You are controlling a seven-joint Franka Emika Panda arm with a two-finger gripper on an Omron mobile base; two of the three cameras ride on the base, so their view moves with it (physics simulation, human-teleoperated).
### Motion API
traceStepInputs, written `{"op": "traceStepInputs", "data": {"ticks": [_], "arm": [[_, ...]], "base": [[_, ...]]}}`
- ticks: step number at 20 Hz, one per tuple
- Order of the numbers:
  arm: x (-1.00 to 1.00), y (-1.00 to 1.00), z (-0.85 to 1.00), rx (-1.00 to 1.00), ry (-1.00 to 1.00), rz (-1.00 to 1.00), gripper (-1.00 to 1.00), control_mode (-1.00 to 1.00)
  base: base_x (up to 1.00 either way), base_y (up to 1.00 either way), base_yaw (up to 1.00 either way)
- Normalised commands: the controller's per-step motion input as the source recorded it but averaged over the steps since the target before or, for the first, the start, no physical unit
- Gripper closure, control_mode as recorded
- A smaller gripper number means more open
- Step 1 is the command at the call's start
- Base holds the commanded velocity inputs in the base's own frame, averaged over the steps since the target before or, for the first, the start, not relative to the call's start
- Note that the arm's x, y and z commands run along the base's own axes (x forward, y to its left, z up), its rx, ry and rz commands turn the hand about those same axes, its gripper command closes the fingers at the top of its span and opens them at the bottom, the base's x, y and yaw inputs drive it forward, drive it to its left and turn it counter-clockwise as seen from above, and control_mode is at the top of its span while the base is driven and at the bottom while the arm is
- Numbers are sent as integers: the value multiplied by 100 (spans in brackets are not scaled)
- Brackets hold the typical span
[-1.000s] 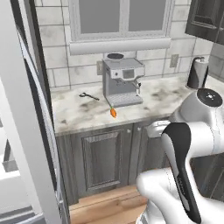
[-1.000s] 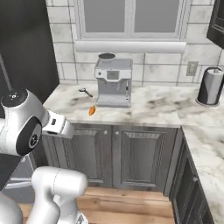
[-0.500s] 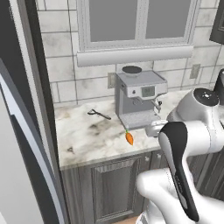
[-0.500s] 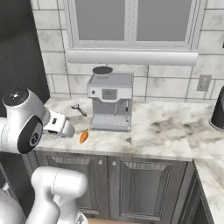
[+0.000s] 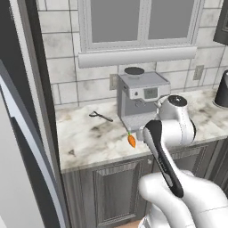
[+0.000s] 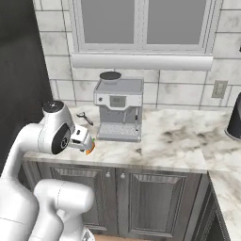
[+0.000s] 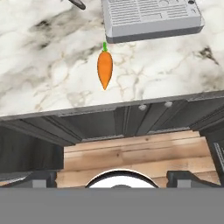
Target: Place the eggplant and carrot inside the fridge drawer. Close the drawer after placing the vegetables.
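The carrot (image 7: 105, 68) lay upper centre of the hand view on the marble counter (image 7: 52, 78), stem toward the coffee machine (image 7: 151, 17) just above it. Gripper (image 7: 112, 177) fingers were spread wide at the bottom edge, holding nothing.

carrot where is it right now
The carrot lies on the marble counter just in front of the coffee machine, near the counter's front edge; in the left base view it sits beside the arm.
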Motion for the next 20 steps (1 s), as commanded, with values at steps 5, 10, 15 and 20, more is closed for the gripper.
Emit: {"op": "traceStepInputs", "data": {"ticks": [5,10,15,20], "arm": [[55,11,-63,0,13,0,-100,-100],[49,14,-34,0,1,0,-100,-100],[48,2,-14,0,0,0,-100,-100],[49,0,-17,0,0,0,-100,-100]], "base": [[0,0,0],[0,0,0],[0,0,0],[0,0,0]]}}
